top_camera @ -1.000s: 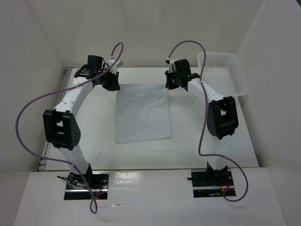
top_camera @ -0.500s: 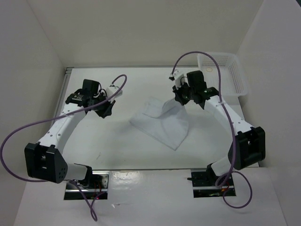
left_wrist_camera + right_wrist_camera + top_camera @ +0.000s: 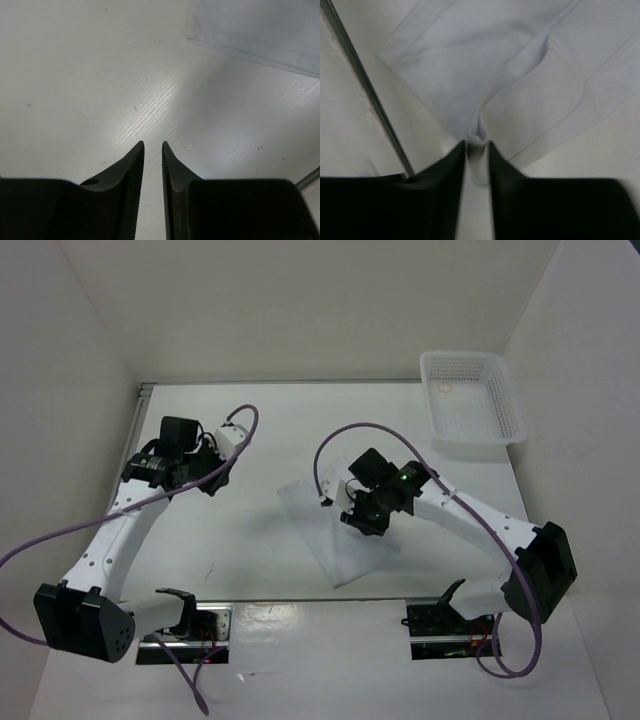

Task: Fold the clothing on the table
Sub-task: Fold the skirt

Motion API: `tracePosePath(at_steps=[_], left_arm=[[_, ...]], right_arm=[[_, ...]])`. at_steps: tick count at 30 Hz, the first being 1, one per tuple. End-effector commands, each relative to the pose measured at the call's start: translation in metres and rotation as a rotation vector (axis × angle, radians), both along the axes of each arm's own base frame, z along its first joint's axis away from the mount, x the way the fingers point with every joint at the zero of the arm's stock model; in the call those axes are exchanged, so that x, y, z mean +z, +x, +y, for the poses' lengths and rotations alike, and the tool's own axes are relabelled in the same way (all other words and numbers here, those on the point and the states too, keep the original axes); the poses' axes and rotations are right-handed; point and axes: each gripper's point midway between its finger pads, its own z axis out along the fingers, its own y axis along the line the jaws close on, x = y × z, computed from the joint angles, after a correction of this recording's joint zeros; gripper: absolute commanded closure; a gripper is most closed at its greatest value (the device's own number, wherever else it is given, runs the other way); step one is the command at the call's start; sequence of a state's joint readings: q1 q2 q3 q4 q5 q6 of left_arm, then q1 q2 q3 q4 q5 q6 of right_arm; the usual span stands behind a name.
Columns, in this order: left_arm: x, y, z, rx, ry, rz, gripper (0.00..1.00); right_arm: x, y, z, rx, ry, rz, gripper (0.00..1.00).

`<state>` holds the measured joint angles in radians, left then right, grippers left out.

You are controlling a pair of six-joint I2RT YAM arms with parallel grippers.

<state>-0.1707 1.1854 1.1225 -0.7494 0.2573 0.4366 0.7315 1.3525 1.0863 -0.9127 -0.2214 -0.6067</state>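
Currently the clothing (image 3: 345,552) is seen lying crumpled and skewed on the counter (image 3: 260,430), right of centre and towards the near edge, with one corner pointed at the arm bases. It is partly covered by the right arm in the top view. The right gripper (image 3: 352,518) is placed low over its upper part. In the right wrist view the right gripper (image 3: 477,146) is shown letting go of a raised fold of the clothing (image 3: 520,75), and white fabric is bunched in the narrow gap between the black fingers (image 3: 451,170). Creases and a hem line are spread out ahead of the tips, and a thin metal rail (image 3: 365,85) is seen at the left. The left gripper (image 3: 220,480) is held well apart from the clothing, over bare counter on the left side. In the left wrist view the left gripper (image 3: 153,145) is shown slightly parted, a slim gap is left between the tips and nothing is held. Only an edge of the clothing (image 3: 260,30) is caught at the top right of that view. A white mesh basket (image 3: 505,405) is set at the far right corner, with a small round item (image 3: 447,388) inside.
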Motion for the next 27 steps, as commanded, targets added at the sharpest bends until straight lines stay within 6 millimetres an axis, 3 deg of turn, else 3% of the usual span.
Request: tracePosePath(at_steps=[1,4,5,8,10,11,13,15,17,21,25,27], left_arm=[[0.008,-0.007,0.002,0.031,-0.021,-0.024,0.72],[0.017,-0.009,0.003,0.074,-0.05,-0.044,0.69],[0.017,-0.009,0.002,0.082,-0.057,-0.039,0.68],[0.032,-0.009,-0.002,0.118,-0.114,-0.072,0.6],[0.046,-0.009,-0.006,0.153,-0.168,-0.08,0.57],[0.047,-0.006,-0.003,0.178,-0.182,-0.082,0.48],[0.054,-0.006,0.0,0.22,-0.22,-0.085,0.41],[0.06,-0.005,0.005,0.25,-0.247,-0.1,0.32],[0.053,-0.008,0.017,0.301,-0.253,-0.097,0.3],[0.045,-0.008,0.038,0.395,-0.274,-0.094,0.26],[0.043,-0.008,0.051,0.44,-0.273,-0.115,0.24],[0.044,-0.006,0.053,0.454,-0.273,-0.123,0.24]], right_arm=[[0.0,-0.01,-0.027,0.004,-0.153,-0.029,0.53],[-0.003,-0.011,-0.033,-0.001,-0.181,-0.026,0.35],[0.001,-0.012,-0.027,0.017,-0.152,-0.019,0.25],[0.015,-0.005,-0.008,0.009,-0.064,-0.036,0.15],[0.027,0.013,0.014,-0.059,0.037,-0.096,0.14],[0.028,0.023,0.02,-0.095,0.054,-0.118,0.14],[0.029,0.044,0.038,-0.188,0.12,-0.156,0.14],[0.019,0.065,0.048,-0.267,0.108,-0.172,0.14],[0.001,0.088,0.059,-0.366,0.085,-0.176,0.15],[-0.03,0.11,0.073,-0.465,0.016,-0.176,0.16],[-0.059,0.107,0.092,-0.452,-0.043,-0.18,0.16],[-0.062,0.102,0.105,-0.435,-0.047,-0.184,0.16]])
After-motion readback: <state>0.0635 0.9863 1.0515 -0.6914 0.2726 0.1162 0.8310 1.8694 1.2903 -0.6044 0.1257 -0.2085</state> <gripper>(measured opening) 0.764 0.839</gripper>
